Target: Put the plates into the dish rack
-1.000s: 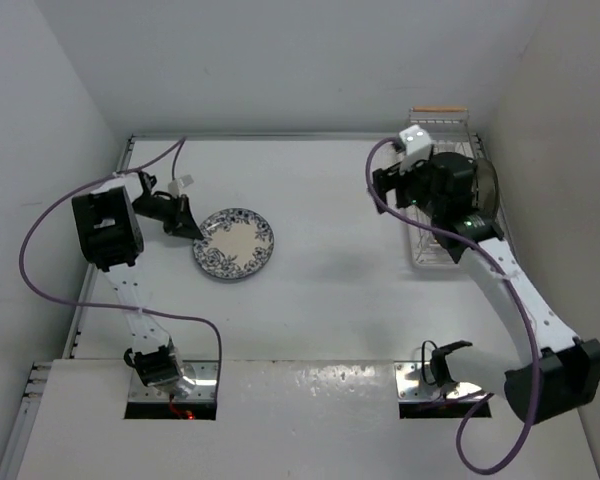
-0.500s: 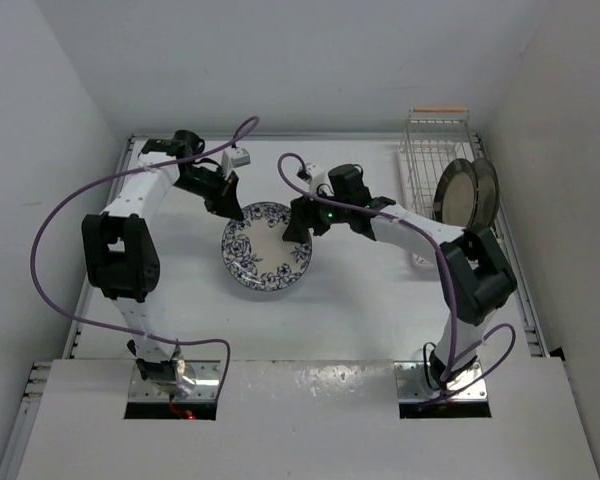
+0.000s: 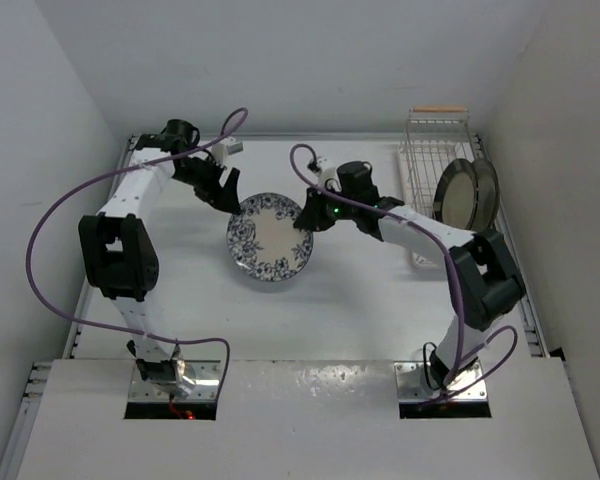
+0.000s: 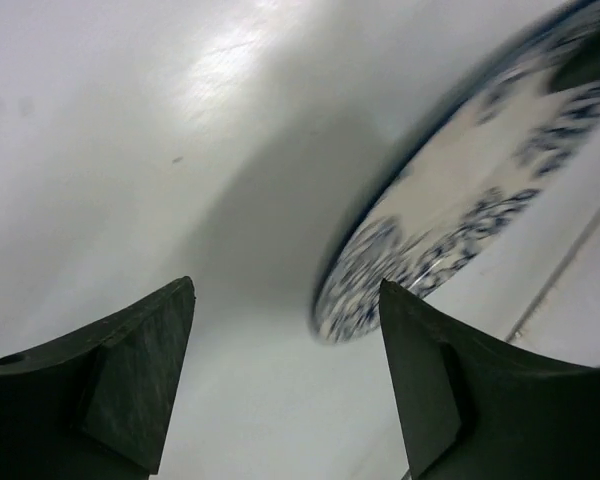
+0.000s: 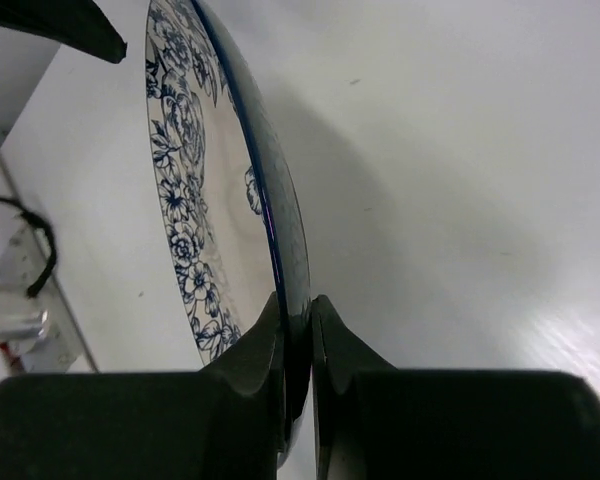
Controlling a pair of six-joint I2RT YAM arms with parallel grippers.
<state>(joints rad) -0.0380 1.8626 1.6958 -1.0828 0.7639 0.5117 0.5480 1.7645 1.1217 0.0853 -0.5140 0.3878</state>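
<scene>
The white plate with blue flowers hangs tilted over the middle of the table. My right gripper is shut on its right rim; the right wrist view shows the plate edge-on, pinched at my right gripper. My left gripper stands open just off the plate's upper left edge, nothing between its fingers; its wrist view shows the plate ahead of my left gripper. Two cream plates stand on edge in the white wire dish rack at the far right.
The rack's wooden handle lies against the back wall. White walls close the table on the left, back and right. Purple cables loop from both arms above the table.
My left gripper rose, let go of the plate and opened. My right gripper closed on the plate's right rim. The plate shifted slightly right.
</scene>
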